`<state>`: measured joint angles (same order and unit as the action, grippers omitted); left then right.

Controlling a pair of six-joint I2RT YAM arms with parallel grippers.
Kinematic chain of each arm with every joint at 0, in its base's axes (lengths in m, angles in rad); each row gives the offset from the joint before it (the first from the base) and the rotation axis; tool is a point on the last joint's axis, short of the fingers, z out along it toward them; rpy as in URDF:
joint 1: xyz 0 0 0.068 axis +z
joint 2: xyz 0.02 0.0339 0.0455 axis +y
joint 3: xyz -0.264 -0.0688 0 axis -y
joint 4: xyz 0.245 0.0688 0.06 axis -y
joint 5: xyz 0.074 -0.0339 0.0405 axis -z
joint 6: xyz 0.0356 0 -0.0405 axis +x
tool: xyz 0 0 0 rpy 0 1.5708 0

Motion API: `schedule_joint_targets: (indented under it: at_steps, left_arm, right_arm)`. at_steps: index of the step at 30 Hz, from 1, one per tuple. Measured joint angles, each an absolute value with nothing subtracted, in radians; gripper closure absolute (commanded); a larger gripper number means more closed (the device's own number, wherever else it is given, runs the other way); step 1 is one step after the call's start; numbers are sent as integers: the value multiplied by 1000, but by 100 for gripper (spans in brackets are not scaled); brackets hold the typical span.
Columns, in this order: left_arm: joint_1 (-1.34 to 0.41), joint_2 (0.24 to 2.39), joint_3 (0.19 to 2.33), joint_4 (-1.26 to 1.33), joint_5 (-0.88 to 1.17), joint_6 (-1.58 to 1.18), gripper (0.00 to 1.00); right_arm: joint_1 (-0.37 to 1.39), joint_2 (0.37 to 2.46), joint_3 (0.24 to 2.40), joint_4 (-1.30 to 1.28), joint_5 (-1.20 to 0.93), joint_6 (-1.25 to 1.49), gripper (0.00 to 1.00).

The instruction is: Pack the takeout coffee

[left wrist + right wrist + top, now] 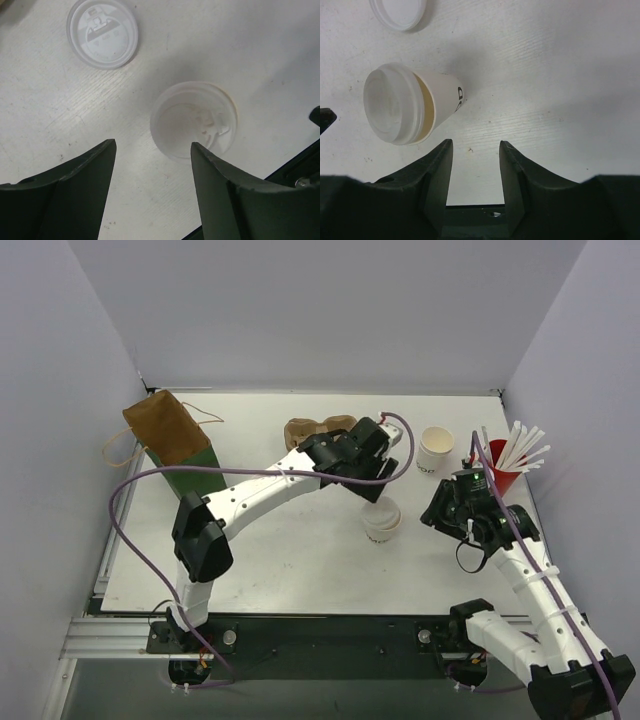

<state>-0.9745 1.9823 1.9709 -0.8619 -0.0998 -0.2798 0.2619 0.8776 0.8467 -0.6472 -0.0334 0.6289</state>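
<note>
It is bright in here. Even light from overhead floods the white surface (300,570), and the walls take on a faint lavender cast. Shadows are soft, just a pale grey smear under each arm. In the left wrist view the lidded cup (192,120) looks washed out, its translucent top nearly melting into the surface, with dim shade around it. The right wrist view shows the cup's paper wall crisply, with a soft shadow to its right. The jaws in both wrist views are near-black, underexposed and slightly soft close to the lens.
</note>
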Motion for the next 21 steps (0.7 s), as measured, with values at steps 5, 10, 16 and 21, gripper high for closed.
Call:
schedule_joint_targets:
  at_steps: [5,10,16,21]
  left_arm:
    - [-891,1954,1861,-815,-57,-334,50]
    - [-826,1951,1815,-776,-33,-393,58]
    - [-815,1953,1814,-755,-11,-416,59]
    - [-825,1988,1814,-748,9,-427,60]
  right_arm:
    - [334,951,898,-637,-4,637,64]
    - [368,1014,923,-610,39,647,77]
    - [368,1021,899,-585,71,673,85]
    - [368,1021,800,-538,70,710,88]
